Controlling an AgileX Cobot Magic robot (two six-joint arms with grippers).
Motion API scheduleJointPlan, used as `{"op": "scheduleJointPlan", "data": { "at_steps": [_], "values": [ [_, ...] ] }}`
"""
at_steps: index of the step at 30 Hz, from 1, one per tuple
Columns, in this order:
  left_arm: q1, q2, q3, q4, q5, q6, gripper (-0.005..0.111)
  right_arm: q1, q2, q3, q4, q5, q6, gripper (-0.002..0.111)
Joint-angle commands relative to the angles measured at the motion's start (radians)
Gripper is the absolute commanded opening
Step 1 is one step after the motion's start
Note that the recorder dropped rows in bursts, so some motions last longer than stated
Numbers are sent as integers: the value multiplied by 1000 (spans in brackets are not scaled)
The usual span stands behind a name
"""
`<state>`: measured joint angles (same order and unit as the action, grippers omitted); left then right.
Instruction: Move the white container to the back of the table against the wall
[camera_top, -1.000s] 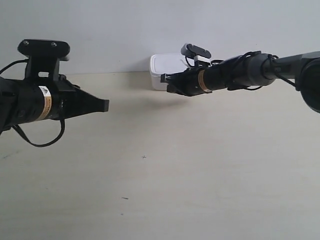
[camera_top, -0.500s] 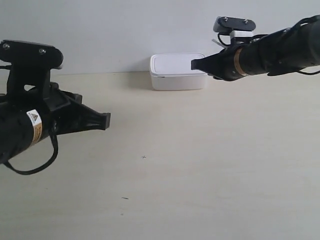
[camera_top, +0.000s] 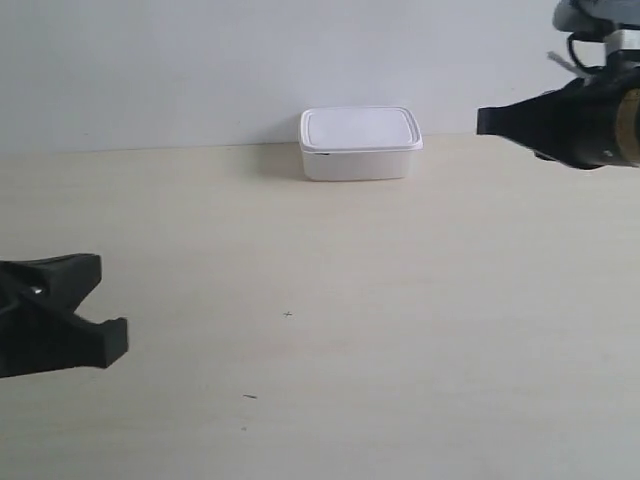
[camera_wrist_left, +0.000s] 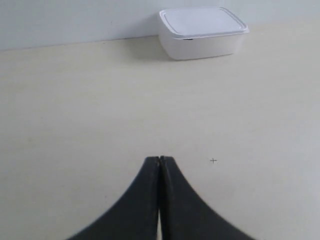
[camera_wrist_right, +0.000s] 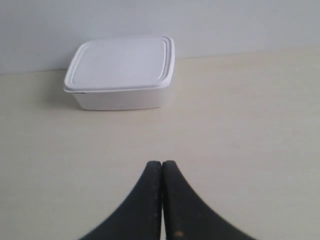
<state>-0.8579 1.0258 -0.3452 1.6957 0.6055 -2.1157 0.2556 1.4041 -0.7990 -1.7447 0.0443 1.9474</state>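
exterior view, left side: the arm at the exterior view's left (camera_top: 50, 320) enters low from the frame edge, above the near part of the table (camera_top: 400, 330). only its black front end shows. the left wrist view shows the left gripper (camera_wrist_left: 159, 159) clenched: the two black fingers (camera_wrist_left: 145, 195) are pressed together with only a thin seam between them, and nothing is held. it is well apart from the white container (camera_wrist_left: 202, 32), which lies far ahead of it.

centre: a small dark cross mark (camera_top: 288, 314) sits on the pale wood-grain surface, with a second dark speck (camera_top: 249, 396) nearer the camera. in the left wrist view the cross mark (camera_wrist_left: 213, 160) lies just beside the closed fingertips.

centre, rear: the white container (camera_top: 360, 140) stands upright on the table at its back edge, close up to the wall (camera_top: 200, 60). the lid is on and sits flat. whether the box actually touches the wall cannot be told. neither arm touches it.

right side: the arm at the exterior view's right (camera_top: 570, 125) is raised well above the height of the container and apart from it. the right wrist view shows the right gripper (camera_wrist_right: 162, 163) likewise clenched, fingers (camera_wrist_right: 180, 200) meeting along a narrow seam and grasping nothing. the container (camera_wrist_right: 122, 70) is near in front of it, with bare table between.
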Motion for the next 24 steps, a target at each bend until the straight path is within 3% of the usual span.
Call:
{"op": "scheduleJointPlan", "data": {
  "at_steps": [1,6,17,21,24],
  "values": [
    [-14,-139,66,-81,-44,-9,0,0,-224,113,0,-34,-10,0],
    [-14,-277,118,-148,-77,-9,0,0,-515,226,15,-120,-10,0],
    [-14,-580,304,-144,-187,-9,0,0,-1177,438,89,-336,17,0],
    [-14,-734,345,-99,-203,-9,0,0,-1332,483,87,-392,78,0],
    [-14,-871,345,39,-312,-7,0,0,-1404,530,87,-438,78,0]
  ]
}}
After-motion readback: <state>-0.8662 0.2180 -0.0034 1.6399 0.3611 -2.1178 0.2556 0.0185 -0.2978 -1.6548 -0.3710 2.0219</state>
